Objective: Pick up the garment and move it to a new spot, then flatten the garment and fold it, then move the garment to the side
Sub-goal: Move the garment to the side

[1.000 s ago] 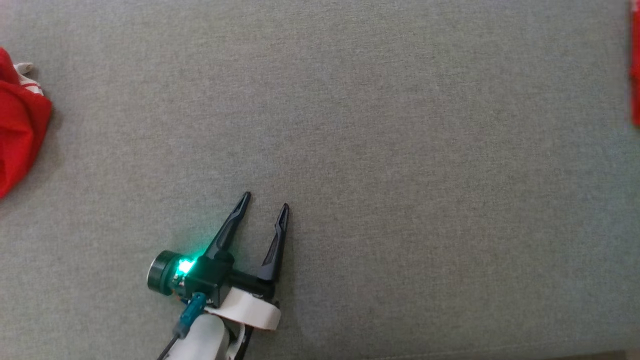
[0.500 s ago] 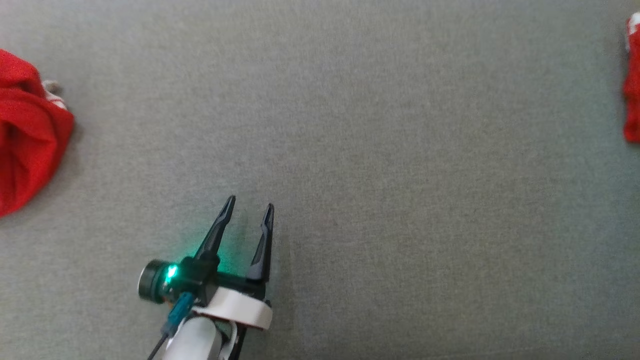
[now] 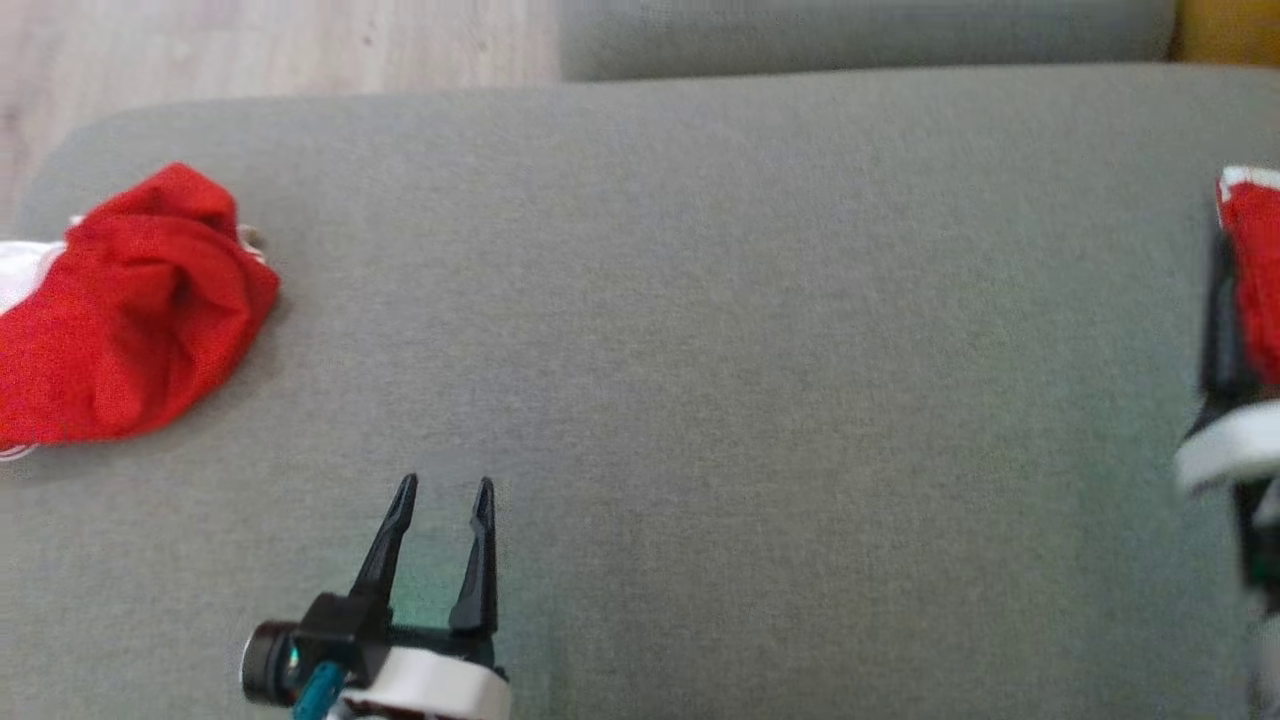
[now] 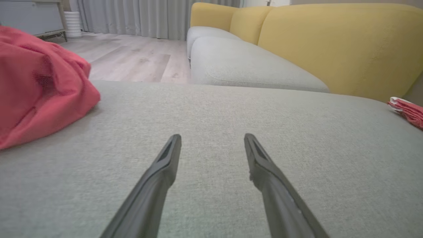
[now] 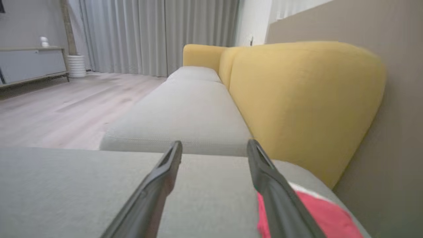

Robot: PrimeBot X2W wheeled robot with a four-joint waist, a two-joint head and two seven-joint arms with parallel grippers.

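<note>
Right gripper (image 5: pixel 214 148) gapes wide, empty, just beside the red garment (image 3: pixel 1255 270) at the grey cushion's (image 3: pixel 750 350) right end. Left gripper (image 3: pixel 445 485) is spread too, holding nothing, apart from a crumpled red cloth (image 3: pixel 130 320).

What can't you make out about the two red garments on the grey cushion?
- Left red garment: crumpled; head view's left edge cuts it off, so its kind is unclear.
- Right red garment: cut by head view's right edge; in right wrist view, one of the fingers of the right gripper hides part.

head looks down, wrists skim low, sharing cushion (image 3: pixel 760 350).
</note>
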